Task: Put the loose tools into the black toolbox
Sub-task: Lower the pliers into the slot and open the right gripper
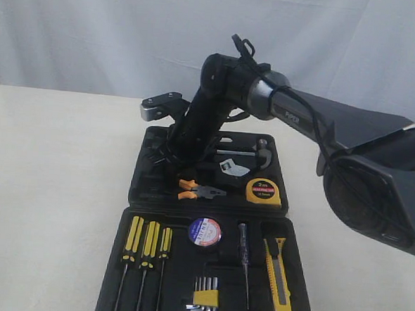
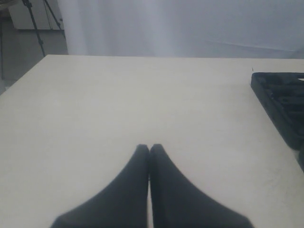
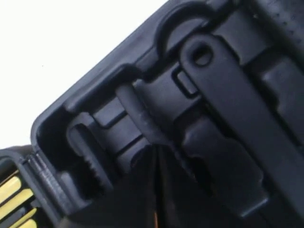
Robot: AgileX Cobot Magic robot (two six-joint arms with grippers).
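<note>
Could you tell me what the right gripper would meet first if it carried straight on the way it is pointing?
Probably the toolbox itself: the shut right gripper points at a moulded ridge inside it, seemingly close, though depth is unclear.

Right arm [image 1: 195, 123] low over far half of black toolbox [image 1: 144, 183]; open table [image 1: 50, 188] either side.

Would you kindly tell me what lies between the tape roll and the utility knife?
In the exterior view, a slim tester-style screwdriver lies in the black toolbox between the tape roll and the yellow-black utility knife.
</note>
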